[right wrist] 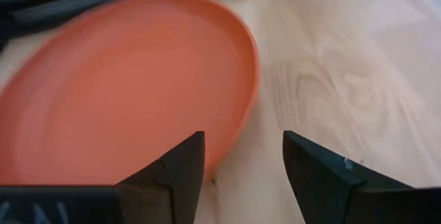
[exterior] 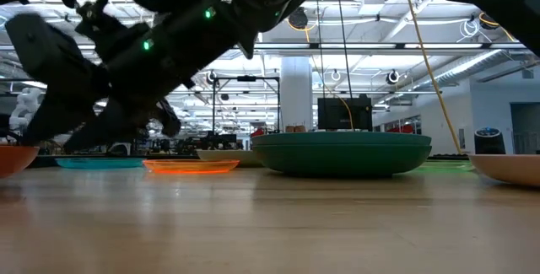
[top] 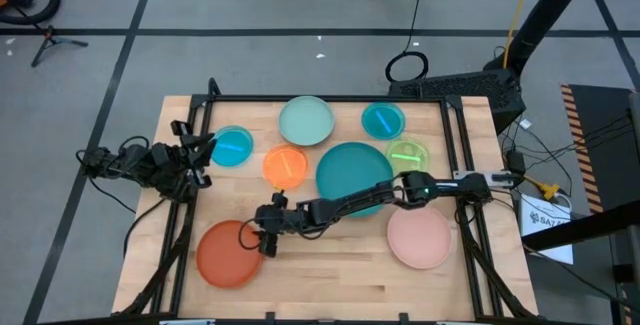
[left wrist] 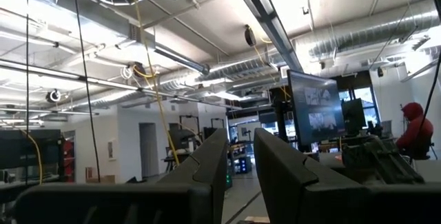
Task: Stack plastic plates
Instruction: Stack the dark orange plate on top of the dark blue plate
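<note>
Right end effector (right wrist: pixel 244 172), fingers spread wide and holding nothing, sits low at the rim of the red-orange plate (top: pixel 228 253) lying flat at the surface's (top: pixel 330 275) front left; left end effector's (left wrist: pixel 241 172) fingers stand slightly apart, empty.

Your right arm (top: pixel 380 197) reached far across the table toward its left front part, stretched low and nearly straight. Its right gripper (right wrist: pixel 244 176) pointed downward close to the tabletop, fingers spread apart with nothing between them. Your left arm (top: pixel 140 163) waited folded at the table's left edge; its left gripper (left wrist: pixel 240 169) pointed tilted upward, fingers parted slightly, holding nothing.
</note>
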### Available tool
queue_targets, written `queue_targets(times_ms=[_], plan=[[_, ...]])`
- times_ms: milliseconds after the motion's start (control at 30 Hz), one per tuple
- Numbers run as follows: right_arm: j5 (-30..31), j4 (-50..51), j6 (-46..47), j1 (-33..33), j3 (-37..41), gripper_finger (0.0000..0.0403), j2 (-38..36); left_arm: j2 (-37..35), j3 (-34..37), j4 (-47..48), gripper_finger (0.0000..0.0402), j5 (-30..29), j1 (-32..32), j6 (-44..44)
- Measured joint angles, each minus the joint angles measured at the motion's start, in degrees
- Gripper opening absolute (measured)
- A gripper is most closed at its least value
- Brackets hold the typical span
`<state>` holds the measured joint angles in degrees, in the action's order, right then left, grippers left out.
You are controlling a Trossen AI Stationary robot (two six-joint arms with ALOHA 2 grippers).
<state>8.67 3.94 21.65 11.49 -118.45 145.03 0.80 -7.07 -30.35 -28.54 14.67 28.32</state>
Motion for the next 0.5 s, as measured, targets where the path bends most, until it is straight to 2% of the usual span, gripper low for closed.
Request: queue_targets(times_ms=[500], plan=[[-1.51, 0.93, 1.67, -0.55, 0.04, 0.0184, 1.49, -0.01, 0.00, -0.13, 0.0081, -0.01, -0.01, -0.07]])
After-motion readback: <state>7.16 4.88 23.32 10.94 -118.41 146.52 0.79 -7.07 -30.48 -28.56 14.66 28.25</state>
